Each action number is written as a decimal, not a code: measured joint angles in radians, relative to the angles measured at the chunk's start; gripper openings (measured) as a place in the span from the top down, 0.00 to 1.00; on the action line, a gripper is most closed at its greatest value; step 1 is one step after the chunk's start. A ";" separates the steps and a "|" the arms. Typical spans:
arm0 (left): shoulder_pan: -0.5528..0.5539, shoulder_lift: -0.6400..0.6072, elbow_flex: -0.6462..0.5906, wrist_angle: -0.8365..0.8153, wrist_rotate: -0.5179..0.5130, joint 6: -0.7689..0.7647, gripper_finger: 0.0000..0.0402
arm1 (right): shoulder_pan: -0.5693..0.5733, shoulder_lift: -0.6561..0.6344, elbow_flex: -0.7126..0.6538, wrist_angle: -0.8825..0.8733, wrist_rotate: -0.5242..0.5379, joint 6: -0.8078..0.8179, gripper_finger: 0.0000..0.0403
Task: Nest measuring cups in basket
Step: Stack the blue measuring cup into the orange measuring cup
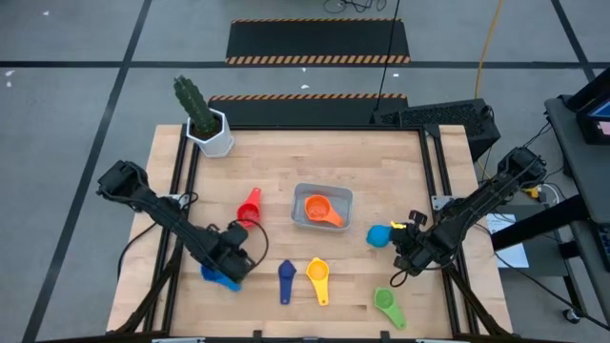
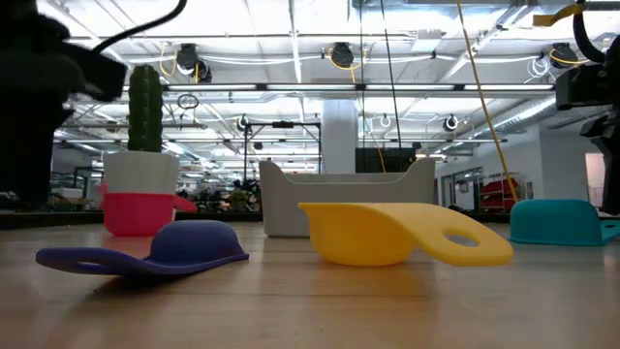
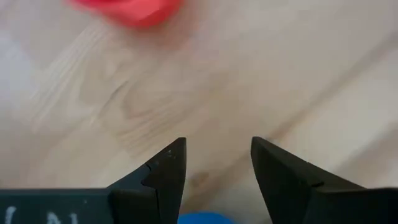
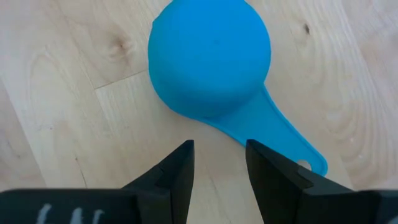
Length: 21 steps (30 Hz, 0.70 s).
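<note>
Right claw (image 4: 217, 165) open, empty, hovering beside our upturned light-blue plastic scoop (image 4: 211, 59) on the wooden surface (image 1: 286, 210); next: grab it, carry to the grey-blue basket (image 1: 303, 193) holding the orange scoop (image 1: 318, 208). Left claw (image 3: 217, 165) open over the blue scoop (image 3: 205, 218).

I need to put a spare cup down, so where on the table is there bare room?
Bare wood lies behind the basket, between the cactus pot and the table's right rail. The front is crowded: blue, navy, yellow and green cups, with both arms over its ends.
</note>
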 joint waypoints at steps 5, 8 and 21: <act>-0.020 0.000 0.112 0.005 -0.007 0.274 0.54 | 0.000 0.000 0.000 0.028 0.001 -0.002 0.65; -0.053 0.000 0.186 0.007 -0.009 0.346 0.54 | 0.000 0.000 0.000 0.039 0.001 -0.006 0.65; -0.301 0.000 0.304 -0.095 -0.028 -0.209 0.54 | 0.000 0.000 0.000 0.069 0.112 -0.062 0.65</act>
